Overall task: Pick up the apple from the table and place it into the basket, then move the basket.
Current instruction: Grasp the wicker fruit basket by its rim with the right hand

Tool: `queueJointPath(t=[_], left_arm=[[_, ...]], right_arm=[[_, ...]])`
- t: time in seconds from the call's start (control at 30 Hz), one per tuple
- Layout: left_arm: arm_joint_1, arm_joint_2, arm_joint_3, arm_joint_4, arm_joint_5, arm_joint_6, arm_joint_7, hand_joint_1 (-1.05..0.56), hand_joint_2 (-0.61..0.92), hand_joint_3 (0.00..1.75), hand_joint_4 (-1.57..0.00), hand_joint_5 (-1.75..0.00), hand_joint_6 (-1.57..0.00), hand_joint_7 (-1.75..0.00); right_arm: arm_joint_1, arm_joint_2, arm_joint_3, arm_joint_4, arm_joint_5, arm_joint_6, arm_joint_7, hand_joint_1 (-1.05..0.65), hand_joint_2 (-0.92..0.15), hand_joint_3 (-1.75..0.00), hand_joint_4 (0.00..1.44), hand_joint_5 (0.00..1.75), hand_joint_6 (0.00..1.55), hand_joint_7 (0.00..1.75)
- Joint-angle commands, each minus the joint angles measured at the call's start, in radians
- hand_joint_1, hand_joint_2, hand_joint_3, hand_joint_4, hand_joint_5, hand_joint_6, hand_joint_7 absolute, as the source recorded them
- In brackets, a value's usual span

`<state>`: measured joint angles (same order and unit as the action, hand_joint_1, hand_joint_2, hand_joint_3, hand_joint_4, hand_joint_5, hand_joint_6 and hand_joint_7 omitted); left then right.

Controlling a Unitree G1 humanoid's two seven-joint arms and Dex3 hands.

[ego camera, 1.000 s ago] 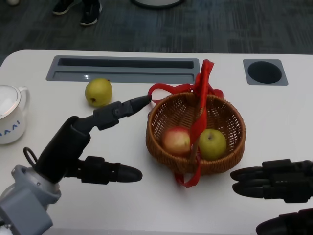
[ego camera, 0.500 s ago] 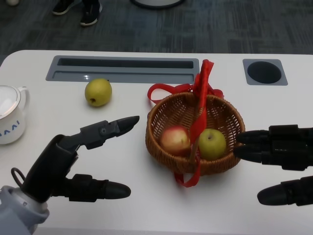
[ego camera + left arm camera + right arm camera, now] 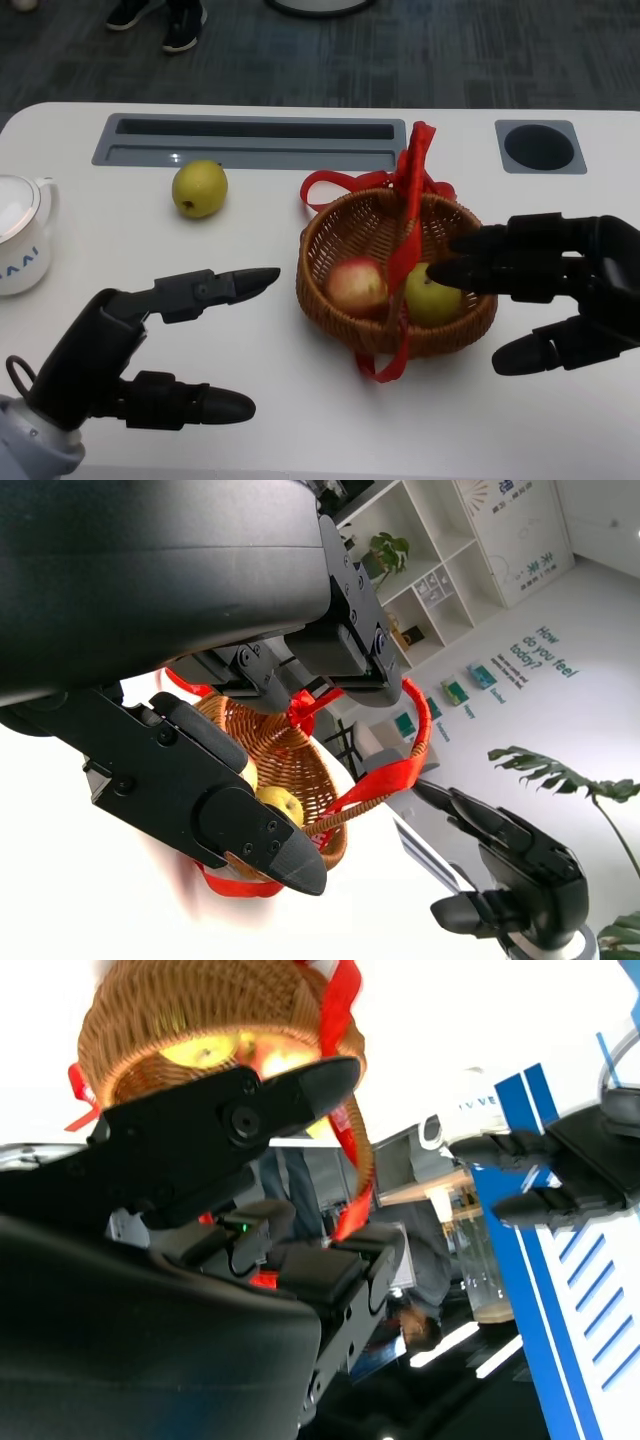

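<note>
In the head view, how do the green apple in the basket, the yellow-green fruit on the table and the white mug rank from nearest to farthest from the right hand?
From the right hand:
1. Green apple, in the basket's right half, just under the fingertips.
2. Yellow-green fruit, on the table, left of the basket.
3. White mug, at the far left edge.

Bare bench (image 3: 270, 380) lies open on the left of the basket (image 3: 345, 310); its red handle (image 3: 412, 215) arches over the middle, splitting the opening; the right hand (image 3: 555, 285) crowds the basket's right rim
</note>
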<state>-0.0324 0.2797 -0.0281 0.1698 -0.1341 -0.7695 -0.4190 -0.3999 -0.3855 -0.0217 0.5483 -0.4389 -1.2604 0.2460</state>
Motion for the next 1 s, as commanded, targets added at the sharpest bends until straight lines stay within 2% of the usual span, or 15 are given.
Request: queueJointPath(t=[0.03,0.2,0.37,0.63,0.8,0.9,1.0], left_arm=[[0.012,0.010,0.008,-0.021,0.004,0.010,-0.002,-0.49,0.72,0.00,-0.74,-0.03,-0.72,-0.03],[0.020,0.008,0.011,-0.033,0.012,0.014,0.004,-0.49,0.72,0.00,-0.75,-0.03,-0.73,-0.02],[0.023,0.003,0.013,-0.033,0.012,0.005,0.007,-0.48,0.71,0.00,-0.77,-0.02,-0.74,-0.02],[0.032,-0.001,0.013,-0.043,0.011,0.002,0.005,-0.47,0.71,0.00,-0.78,-0.02,-0.75,-0.01],[0.043,0.000,0.016,-0.060,0.006,0.005,0.005,-0.47,0.71,0.00,-0.78,-0.01,-0.76,-0.01],[0.046,0.000,0.018,-0.066,0.007,0.005,0.005,-0.47,0.71,0.00,-0.79,-0.01,-0.76,-0.01],[0.046,-0.002,0.018,-0.068,0.008,0.008,0.007,-0.46,0.71,0.00,-0.79,-0.01,-0.76,-0.01]], right_arm=[[-0.058,-0.023,0.027,0.065,-0.082,0.008,-0.067,-0.59,-0.75,0.00,0.59,0.01,0.52,0.01],[-0.126,-0.038,0.090,0.155,-0.222,0.038,-0.188,-0.59,-0.73,0.00,0.62,0.02,0.54,0.01],[-0.194,-0.062,0.183,0.252,-0.338,0.082,-0.308,-0.61,-0.74,0.00,0.66,0.02,0.58,0.02],[-0.292,-0.090,0.353,0.402,-0.465,0.166,-0.469,-0.62,-0.73,0.00,0.70,0.02,0.61,0.01],[-0.322,-0.111,0.451,0.423,-0.525,0.213,-0.534,-0.62,-0.74,-0.01,0.73,0.02,0.62,0.01],[-0.337,-0.128,0.517,0.415,-0.585,0.227,-0.613,-0.60,-0.76,-0.01,0.83,0.05,0.71,0.03],[-0.355,-0.143,0.587,0.412,-0.651,0.220,-0.736,-0.47,-0.83,-0.01,1.03,0.06,0.91,0.05]])
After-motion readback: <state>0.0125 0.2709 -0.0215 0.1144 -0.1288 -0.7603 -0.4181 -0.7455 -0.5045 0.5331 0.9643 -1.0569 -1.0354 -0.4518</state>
